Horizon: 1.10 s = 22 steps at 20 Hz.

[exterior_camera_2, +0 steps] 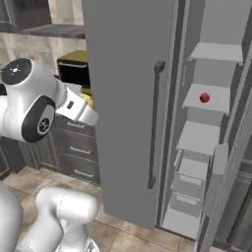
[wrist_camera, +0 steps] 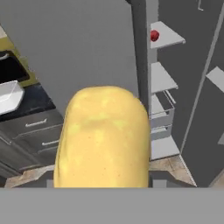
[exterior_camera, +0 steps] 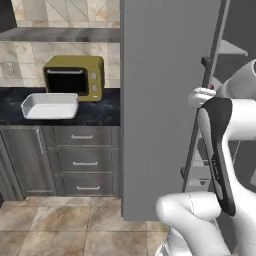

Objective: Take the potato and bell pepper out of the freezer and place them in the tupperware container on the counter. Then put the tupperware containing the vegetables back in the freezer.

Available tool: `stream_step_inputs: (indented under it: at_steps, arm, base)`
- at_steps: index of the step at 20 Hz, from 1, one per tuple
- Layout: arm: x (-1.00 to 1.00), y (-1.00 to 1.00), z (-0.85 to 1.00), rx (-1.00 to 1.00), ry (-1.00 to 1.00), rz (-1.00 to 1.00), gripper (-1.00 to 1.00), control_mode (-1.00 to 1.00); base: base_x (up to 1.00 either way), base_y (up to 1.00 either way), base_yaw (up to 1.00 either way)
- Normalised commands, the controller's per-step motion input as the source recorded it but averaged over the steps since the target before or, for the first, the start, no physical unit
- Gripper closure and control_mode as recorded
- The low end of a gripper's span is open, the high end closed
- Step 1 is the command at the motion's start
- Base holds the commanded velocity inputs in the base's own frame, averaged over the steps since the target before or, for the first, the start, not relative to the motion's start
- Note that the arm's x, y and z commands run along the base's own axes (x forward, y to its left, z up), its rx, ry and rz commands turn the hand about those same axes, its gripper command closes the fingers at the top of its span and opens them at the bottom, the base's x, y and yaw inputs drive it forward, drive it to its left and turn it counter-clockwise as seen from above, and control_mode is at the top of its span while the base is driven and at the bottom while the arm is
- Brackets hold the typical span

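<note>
Potato [wrist_camera: 103, 140]: yellow, oblong, held up close in front of the hand camera, outside the open freezer [exterior_camera_2: 128, 98]. Bell pepper [exterior_camera_2: 204, 98]: small, red, resting on a grey freezer shelf. Tupperware container [exterior_camera: 50, 106]: white, shallow, empty, on the black table [exterior_camera: 95, 112] just before the olive oven.

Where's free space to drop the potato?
The tupperware container looks bare inside. Black counter is free between it and the freezer door. The olive oven crowds the back. Potato sits in the tool.
</note>
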Motion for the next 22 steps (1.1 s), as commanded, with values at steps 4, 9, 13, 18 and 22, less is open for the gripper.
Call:
stream_step_inputs:
  at_steps: [4,9,13,18,22]
  arm:
    - [0.0,0.0,0.0,0.0,0.0,0.0,1.0,1.0]
    - [0.0,0.0,0.0,0.0,0.0,0.0,1.0,1.0]
    - [0.0,0.0,0.0,0.0,0.0,0.0,1.0,1.0]
    - [0.0,0.0,0.0,0.0,0.0,0.0,1.0,1.0]
    - [0.0,0.0,0.0,0.0,0.0,0.0,1.0,1.0]
  base:
    - [0.2,1.0,0.16]
    - [0.57,1.0,-0.01]
    - [0.83,1.0,-0.04]
    - [0.98,0.93,-0.1]
    - [1.0,0.69,-0.18]
